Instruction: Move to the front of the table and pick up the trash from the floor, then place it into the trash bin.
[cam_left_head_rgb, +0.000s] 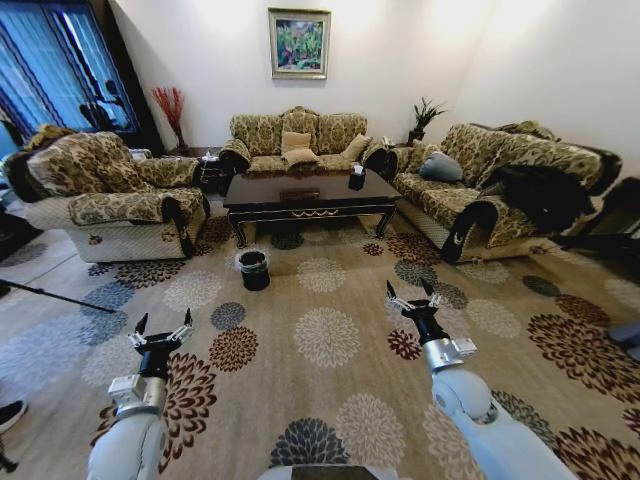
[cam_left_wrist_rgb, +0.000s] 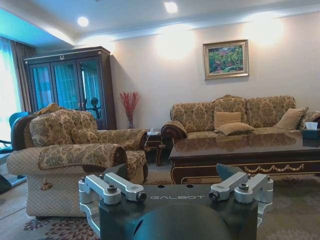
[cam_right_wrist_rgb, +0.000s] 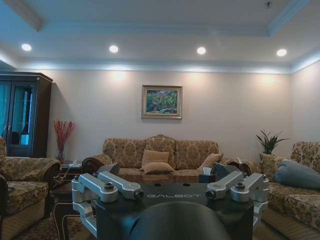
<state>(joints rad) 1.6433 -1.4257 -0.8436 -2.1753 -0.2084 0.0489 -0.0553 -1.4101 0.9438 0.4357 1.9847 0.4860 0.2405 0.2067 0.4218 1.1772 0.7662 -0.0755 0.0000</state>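
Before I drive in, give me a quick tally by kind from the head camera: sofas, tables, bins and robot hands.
Floral-patterned gold fabric sofas: 3 (left, back, right)
Dark glossy wooden coffee table: 1
Small round black trash bin: 1
Robot hands: 2 (left hand, right hand, both open)
Total: 7

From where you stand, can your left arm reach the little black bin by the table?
Probably not. The small round black bin stands far ahead across open carpet, while the left gripper hovers near the robot's body.
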